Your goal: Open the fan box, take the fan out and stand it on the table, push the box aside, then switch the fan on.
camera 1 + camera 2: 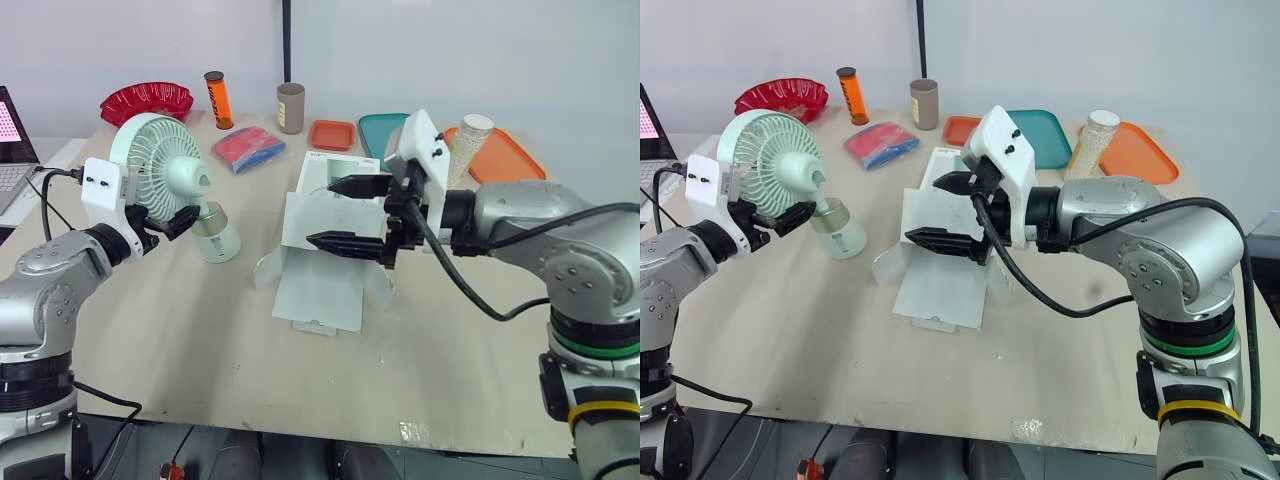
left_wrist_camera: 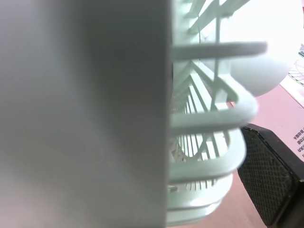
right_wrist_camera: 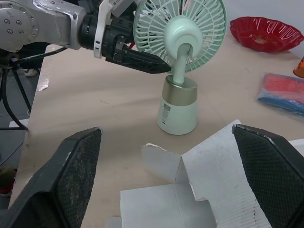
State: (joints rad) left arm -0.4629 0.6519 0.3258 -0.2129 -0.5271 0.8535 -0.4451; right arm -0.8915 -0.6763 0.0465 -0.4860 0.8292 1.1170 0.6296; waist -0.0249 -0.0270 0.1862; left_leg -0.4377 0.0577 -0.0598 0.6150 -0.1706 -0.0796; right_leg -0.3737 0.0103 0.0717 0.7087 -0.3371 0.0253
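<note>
— Where's the fan?
— Out of the box, at the left of the head view. Your left gripper is closed on the lower edge of its grille. In the left wrist view the ribs sit against a black pad. The base looks to be on the table, leaning a little. I can't tell whether it sits flat.
— So I let go?
— Not yet, I'd say. Tip the head until the base lies flat. Then part the fingers slowly and draw back along the grille's plane, so no rib catches and drags it over. The head is big on a thin neck, so it will likely topple if you release it tilted.
— And the right gripper?
— Its fingers are spread wide and hold nothing. It hangs over the open box in the middle of the frame. The flaps are splayed and the card looks light, so push low on a wall, not on a flap, or it may fold instead of sliding.
— Which way?
— Toward the lower right of the head view, where the table is bare, away from the fan. Wait until the fan stands alone.
</note>
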